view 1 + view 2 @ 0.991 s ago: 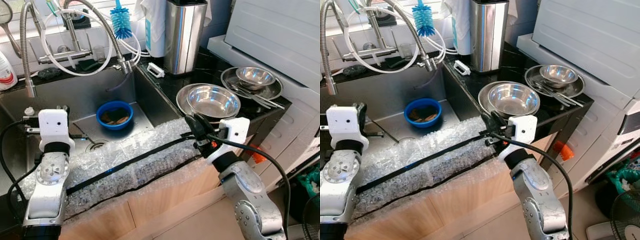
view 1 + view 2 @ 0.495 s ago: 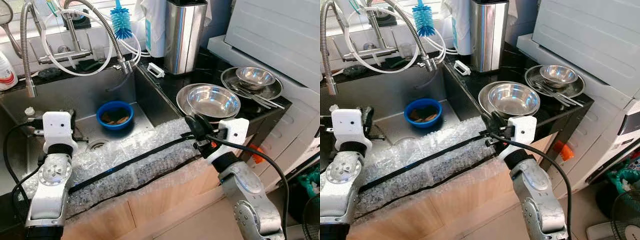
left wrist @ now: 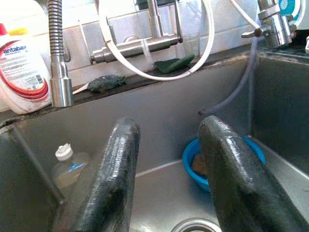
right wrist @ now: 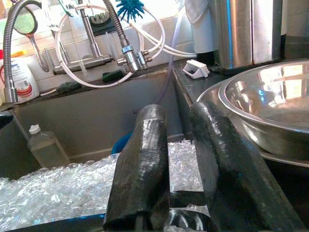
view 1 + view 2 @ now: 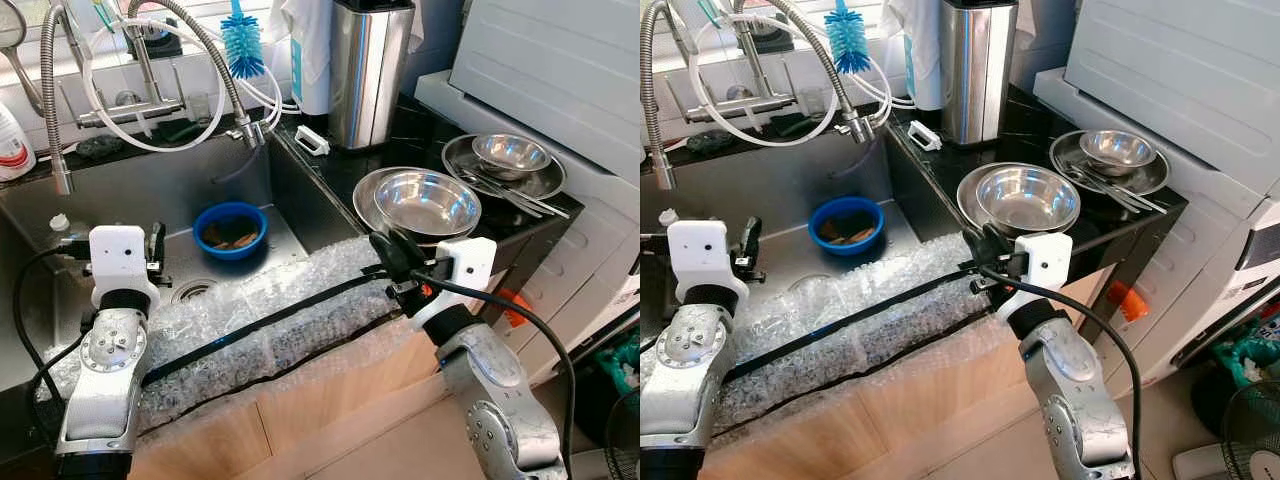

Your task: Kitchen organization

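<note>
my left gripper [image 3: 169, 179] over the sink [image 5: 180, 190], fingers apart, blue bowl [image 5: 229, 230] just ahead, my right gripper [image 4: 178, 164] fingers apart too, beside the steel bowl [image 5: 426, 203]

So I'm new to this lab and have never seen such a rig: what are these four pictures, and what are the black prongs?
A humanoid robot stands at a kitchen sink. Two pictures come from its head, looking down; two come from cameras on its wrists, looking along each end effector's two black fingers. The left end effector is open and holds nothing, pointing into the sink toward a blue bowl. The right end effector sits at the sink's front edge, over bubble wrap and beside stacked steel bowls on the black counter. Its fingers stand slightly apart, holding nothing that I can see.
</note>
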`<state>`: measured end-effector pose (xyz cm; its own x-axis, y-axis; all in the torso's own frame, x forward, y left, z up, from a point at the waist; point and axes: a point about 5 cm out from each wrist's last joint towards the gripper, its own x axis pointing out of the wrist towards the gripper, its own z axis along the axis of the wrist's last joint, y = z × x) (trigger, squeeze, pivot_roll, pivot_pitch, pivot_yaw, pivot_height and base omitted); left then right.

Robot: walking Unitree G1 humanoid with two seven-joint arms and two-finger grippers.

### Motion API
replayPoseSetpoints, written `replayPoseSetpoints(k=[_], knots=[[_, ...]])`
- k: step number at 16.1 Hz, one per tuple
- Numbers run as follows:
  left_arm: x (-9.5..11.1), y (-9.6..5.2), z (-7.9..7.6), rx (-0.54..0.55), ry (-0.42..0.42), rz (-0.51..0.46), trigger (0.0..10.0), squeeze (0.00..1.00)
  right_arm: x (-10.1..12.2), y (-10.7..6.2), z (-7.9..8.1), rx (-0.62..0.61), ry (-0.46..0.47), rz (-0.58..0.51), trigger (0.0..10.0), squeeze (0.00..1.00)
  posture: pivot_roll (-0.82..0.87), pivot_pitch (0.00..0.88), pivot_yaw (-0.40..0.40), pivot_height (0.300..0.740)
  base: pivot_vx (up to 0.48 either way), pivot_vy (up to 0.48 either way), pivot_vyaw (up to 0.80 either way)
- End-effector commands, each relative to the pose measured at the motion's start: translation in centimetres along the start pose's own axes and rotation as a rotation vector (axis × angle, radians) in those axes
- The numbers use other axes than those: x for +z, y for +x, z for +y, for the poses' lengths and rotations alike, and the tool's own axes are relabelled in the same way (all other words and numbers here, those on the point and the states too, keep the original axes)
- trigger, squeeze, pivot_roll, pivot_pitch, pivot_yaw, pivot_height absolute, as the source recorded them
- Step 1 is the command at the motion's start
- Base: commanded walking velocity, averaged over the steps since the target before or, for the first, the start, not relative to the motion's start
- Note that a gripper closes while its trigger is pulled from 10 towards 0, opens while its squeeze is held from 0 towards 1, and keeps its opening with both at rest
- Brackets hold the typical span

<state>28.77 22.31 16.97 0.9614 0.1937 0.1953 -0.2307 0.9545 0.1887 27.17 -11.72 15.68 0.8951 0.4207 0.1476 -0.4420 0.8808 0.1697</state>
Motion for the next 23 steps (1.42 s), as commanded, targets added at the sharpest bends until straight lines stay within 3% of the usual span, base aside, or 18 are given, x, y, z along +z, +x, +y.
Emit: replayPoseSetpoints(k=[1, 3, 8, 9, 10, 13, 18, 23], knots=[[0.4, 0.1, 0.2, 0.019, -0.023, -0.025, 10.0, 0.0, 0.5, 0.2, -0.3, -0.012, -0.009, -0.017, 10.0, 0.0, -0.04, 0.0, 0.007, 0.74, 0.0, 0.0, 0.0], [1.4, 0.1, 0.3, 0.02, -0.04, -0.085, 10.0, 0.0, 2.0, 0.6, -0.9, -0.054, -0.029, -0.066, 10.0, 0.0, -0.04, 0.0, 0.009, 0.74, 0.0, 0.0, 0.0], [1.3, 0.1, 0.4, 0.026, -0.041, -0.088, 10.0, 0.0, 6.2, 1.5, -3.9, -0.254, -0.011, -0.187, 10.0, 0.0, -0.05, 0.0, 0.011, 0.74, 0.0, 0.0, 0.0], [1.3, 0.1, 0.4, 0.023, -0.038, -0.088, 10.0, 0.0, 6.6, 1.5, -4.6, -0.297, 0.003, -0.195, 10.0, 0.68, -0.05, 0.0, 0.012, 0.74, 0.0, 0.0, 0.0], [1.3, 0.1, 0.4, 0.022, -0.038, -0.088, 10.0, 0.0, 6.9, 1.5, -5.2, -0.337, 0.02, -0.206, 10.0, 1.0, -0.06, 0.002, 0.013, 0.74, 0.0, 0.0, 0.0], [1.2, 0.0, 0.3, 0.006, -0.028, -0.087, 10.0, 0.0, 7.0, 1.4, -7.1, -0.474, 0.042, -0.172, 10.0, 1.0, -0.05, 0.005, 0.019, 0.74, 0.0, 0.0, 0.0], [1.1, -0.1, 0.1, -0.018, -0.019, -0.087, 10.0, 0.0, 6.8, 1.9, -9.0, -0.577, 0.024, -0.071, 10.0, 1.0, -0.05, 0.001, 0.017, 0.74, 0.0, 0.0, 0.0], [1.2, -0.1, 0.0, -0.027, -0.011, -0.088, 10.0, 0.0, 6.2, 2.0, -9.9, -0.633, 0.051, -0.014, 10.0, 1.0, -0.04, 0.0, 0.018, 0.74, 0.0, 0.0, 0.0]])
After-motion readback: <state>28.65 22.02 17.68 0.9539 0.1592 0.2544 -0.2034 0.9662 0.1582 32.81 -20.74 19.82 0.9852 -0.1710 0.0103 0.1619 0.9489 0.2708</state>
